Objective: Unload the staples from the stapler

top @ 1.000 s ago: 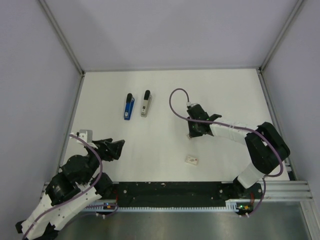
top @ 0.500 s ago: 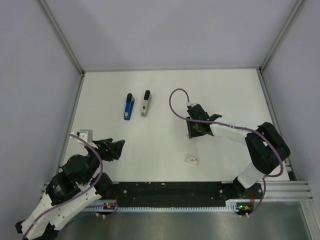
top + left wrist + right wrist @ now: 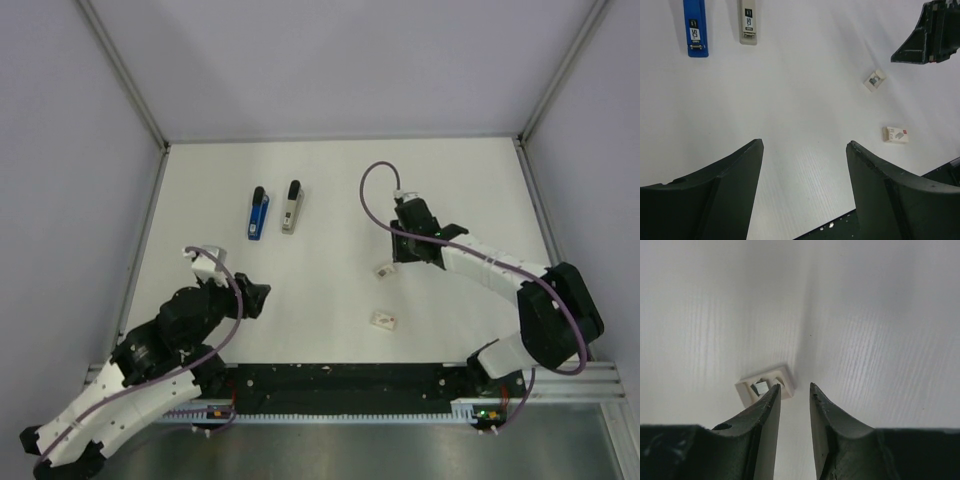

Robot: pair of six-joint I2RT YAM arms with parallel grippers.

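two staplers lie side by side far-left on the table (image 3: 450,170), one blue stapler (image 3: 258,214) and one grey stapler (image 3: 291,207), long axes pointing away from the bases, straight ahead of the nearer left gripper (image 3: 805,145), jaws wide apart and empty, while the right gripper (image 3: 795,390), narrowly parted on nothing, hangs beside one of two small white boxes (image 3: 384,269).
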